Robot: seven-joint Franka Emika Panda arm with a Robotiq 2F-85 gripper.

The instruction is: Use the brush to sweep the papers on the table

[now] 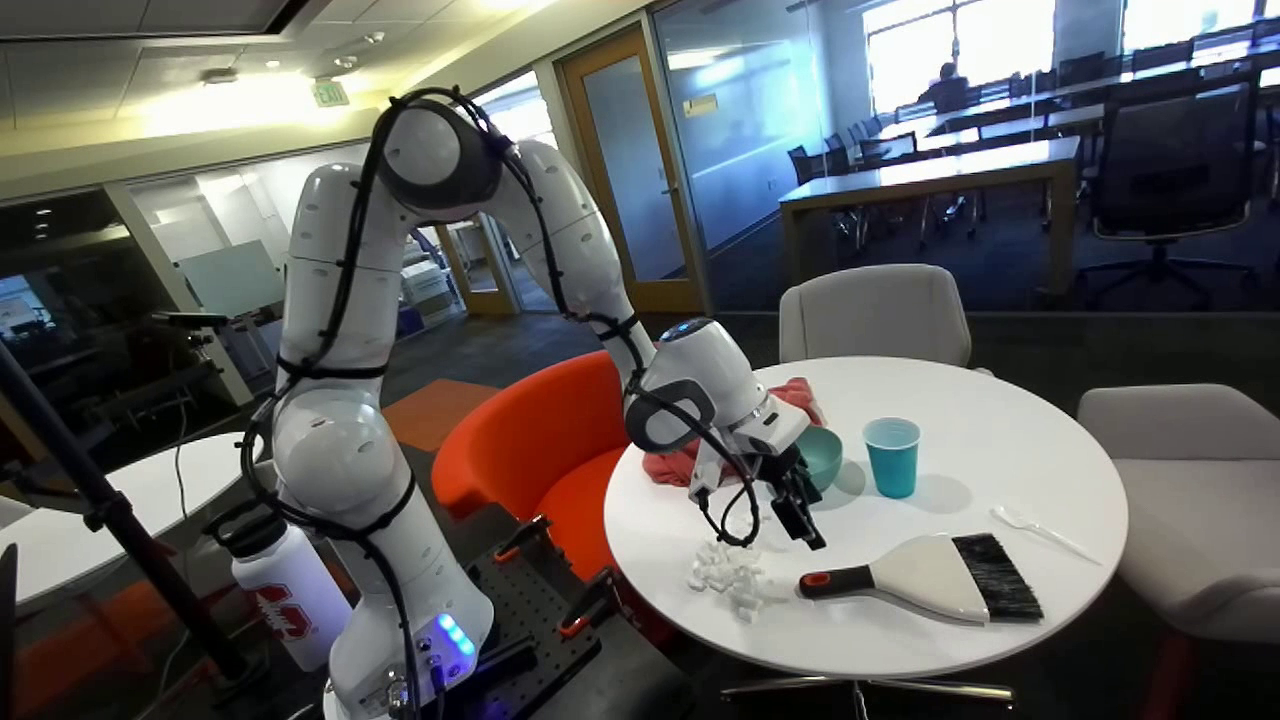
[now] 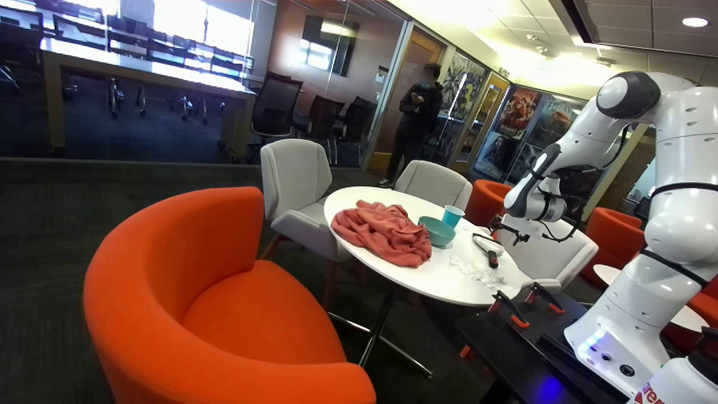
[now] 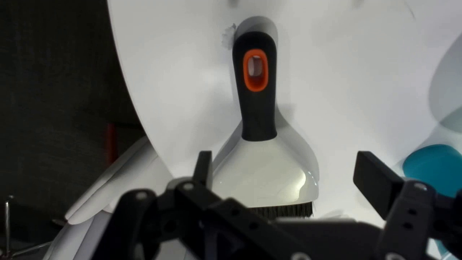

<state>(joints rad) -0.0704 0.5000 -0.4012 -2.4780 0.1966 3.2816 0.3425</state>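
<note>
hovering above the table (image 1: 1010, 430), tool (image 3: 284, 164) spread wide, apart from the brush (image 1: 928, 578) below

Red cloth (image 2: 386, 233) beside teal bowl (image 2: 437, 232); blue cup (image 2: 452, 217) near.

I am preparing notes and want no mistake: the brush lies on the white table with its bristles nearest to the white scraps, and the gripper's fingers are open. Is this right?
Not quite: the brush has its handle, not its bristles, nearest to the white scraps, as an exterior view shows. The rest stands: it lies on the white table, and the fingers are open.
</note>
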